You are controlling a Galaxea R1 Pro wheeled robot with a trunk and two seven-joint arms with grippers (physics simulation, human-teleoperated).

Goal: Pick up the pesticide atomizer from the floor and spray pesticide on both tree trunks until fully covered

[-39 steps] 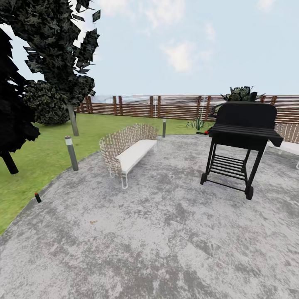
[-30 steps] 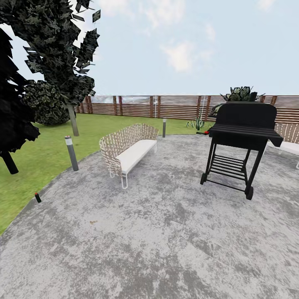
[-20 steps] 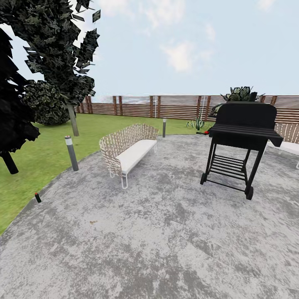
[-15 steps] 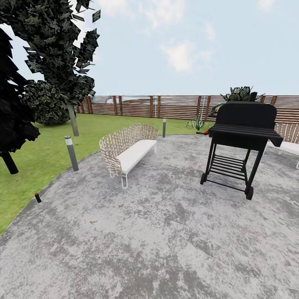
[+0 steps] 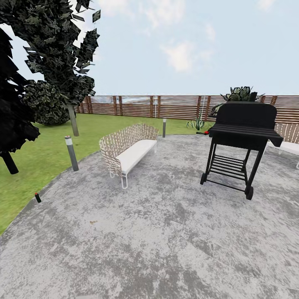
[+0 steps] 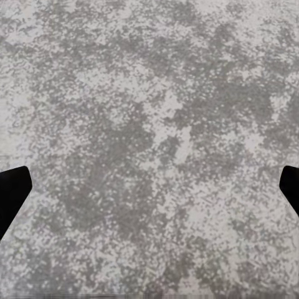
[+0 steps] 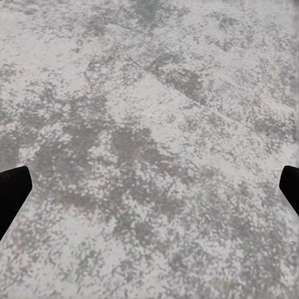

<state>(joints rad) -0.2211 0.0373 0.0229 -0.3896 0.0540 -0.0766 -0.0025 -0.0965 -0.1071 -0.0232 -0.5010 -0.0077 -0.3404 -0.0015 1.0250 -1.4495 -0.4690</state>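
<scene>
Pesticide atomizer (image 5: 37,197): a tiny dark bottle with a red top, standing upright at the curved edge where the grey stone floor (image 5: 166,232) meets the grass (image 5: 37,158), far off toward the head view's left. A short grey bollard light (image 5: 71,153) stands beyond it along the same edge, and a second one (image 5: 164,127) further back by the paving's far rim.

On the paving sit a woven sofa with a white seat (image 5: 128,151) and, well apart from it, a black barbecue grill on wheels (image 5: 241,143). Another white seat (image 5: 288,143) shows partly behind the grill. A brown slat fence (image 5: 166,106) closes the lawn at the back. Dark-leaved, thin-stemmed trees (image 5: 54,50) and a round bush (image 5: 43,104) stand on the grass at the left (none of these has a thick pale trunk).

Left pincer (image 6: 149,193) hangs above bare mottled stone, its dark fingertips (image 6: 12,193) at the two sides of the wrist view, spread wide with nothing between them. Right pincer (image 7: 149,193) is likewise wide apart over paving, fingertips (image 7: 12,193) at either side, holding nothing.
</scene>
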